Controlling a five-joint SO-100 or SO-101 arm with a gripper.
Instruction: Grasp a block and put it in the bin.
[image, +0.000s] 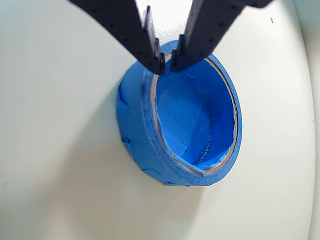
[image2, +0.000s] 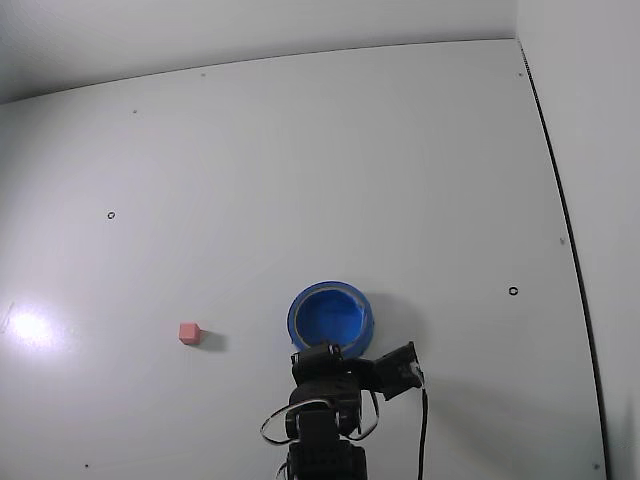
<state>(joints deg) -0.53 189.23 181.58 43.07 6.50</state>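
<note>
Black hand (image: 168, 62), top of the wrist view, nearly closed and empty, hovers over the blue bin's (image: 145, 130) rim. Pink block (image2: 189, 333) sits lower left in the fixed view, well apart on the white tabletop (image2: 300, 160). Swinging low toward it could knock the bin.

block (image2: 189, 333) left of bin (image2: 331, 318) | gripper (image: 168, 64) over bin rim | both on table (image2: 300, 180)
</note>
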